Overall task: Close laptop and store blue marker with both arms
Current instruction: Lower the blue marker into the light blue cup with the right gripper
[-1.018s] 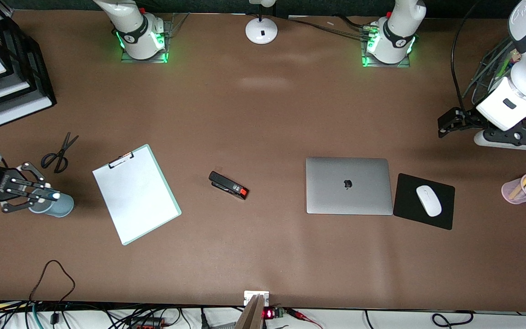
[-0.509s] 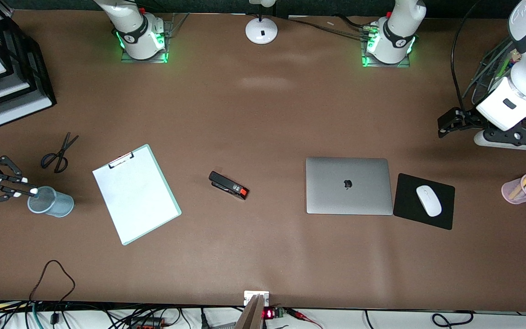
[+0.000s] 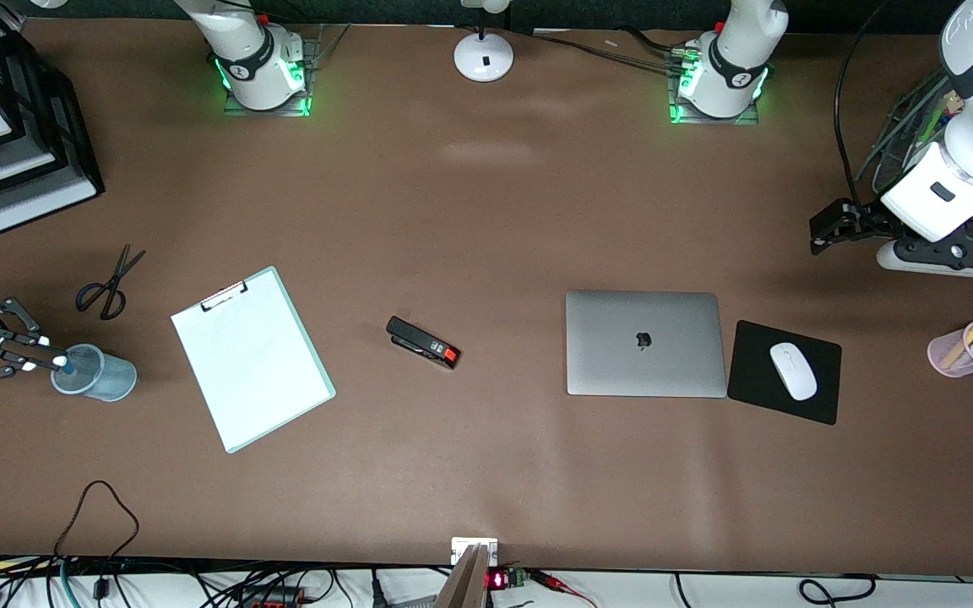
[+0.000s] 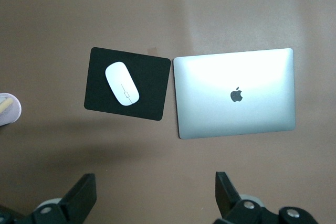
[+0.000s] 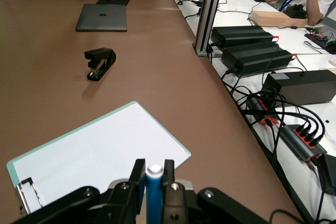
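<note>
Right pincer (image 3: 51,363) clenched on the blue marker (image 5: 154,195), its long axis tilted, tip at the rim of the blue cup (image 3: 102,377) directly beneath; left pincer (image 3: 824,230) released, waiting above the bench near the closed laptop (image 3: 645,344)

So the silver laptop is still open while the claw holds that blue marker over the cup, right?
Not quite: the silver-grey slim laptop is already closed, lid down with its logo showing, as the front view shows. The right claw does hold the short bright-blue marker over the translucent blue cup.
</note>
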Available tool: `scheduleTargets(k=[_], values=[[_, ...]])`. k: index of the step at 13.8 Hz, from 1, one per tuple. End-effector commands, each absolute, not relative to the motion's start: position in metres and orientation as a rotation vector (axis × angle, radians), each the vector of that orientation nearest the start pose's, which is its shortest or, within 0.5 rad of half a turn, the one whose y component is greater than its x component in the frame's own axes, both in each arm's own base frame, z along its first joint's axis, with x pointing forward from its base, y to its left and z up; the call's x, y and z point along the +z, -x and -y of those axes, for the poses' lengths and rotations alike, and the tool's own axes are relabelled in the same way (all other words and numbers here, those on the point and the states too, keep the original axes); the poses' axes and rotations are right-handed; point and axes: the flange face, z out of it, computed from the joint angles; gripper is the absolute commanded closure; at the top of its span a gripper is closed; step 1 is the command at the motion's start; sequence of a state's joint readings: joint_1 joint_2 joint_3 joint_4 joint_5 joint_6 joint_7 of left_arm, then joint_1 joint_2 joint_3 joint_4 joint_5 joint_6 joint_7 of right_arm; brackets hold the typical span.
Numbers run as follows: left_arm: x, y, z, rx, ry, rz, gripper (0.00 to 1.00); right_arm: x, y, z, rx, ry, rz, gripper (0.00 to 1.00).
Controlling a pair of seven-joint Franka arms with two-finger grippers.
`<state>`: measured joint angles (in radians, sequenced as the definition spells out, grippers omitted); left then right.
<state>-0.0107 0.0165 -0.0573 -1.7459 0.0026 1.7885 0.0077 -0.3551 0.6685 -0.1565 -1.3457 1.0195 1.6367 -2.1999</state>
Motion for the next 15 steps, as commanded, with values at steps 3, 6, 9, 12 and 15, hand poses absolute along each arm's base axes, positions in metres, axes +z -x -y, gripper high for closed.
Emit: scheduleTargets(k=[3,6,9,12,15], values=[[0.557,-0.569,0.040,-0.039,3.132,-0.116,0.00,0.335,-0.667,0.256,-1.103,1.786,1.598,0.99],[0.556,-0.569,0.039,-0.034,3.132,-0.113,0.00,0.325,-0.666,0.267,-1.124,1.777,1.634,0.99],[0.556,-0.569,0.040,-0.034,3.132,-0.113,0.00,0.319,-0.665,0.273,-1.128,1.778,1.636,0.99],[0.556,-0.569,0.039,-0.034,3.132,-0.111,0.00,0.303,-0.663,0.278,-1.137,1.781,1.610,0.99],[0.556,-0.569,0.039,-0.034,3.132,-0.106,0.00,0.289,-0.660,0.286,-1.149,1.791,1.570,0.99]])
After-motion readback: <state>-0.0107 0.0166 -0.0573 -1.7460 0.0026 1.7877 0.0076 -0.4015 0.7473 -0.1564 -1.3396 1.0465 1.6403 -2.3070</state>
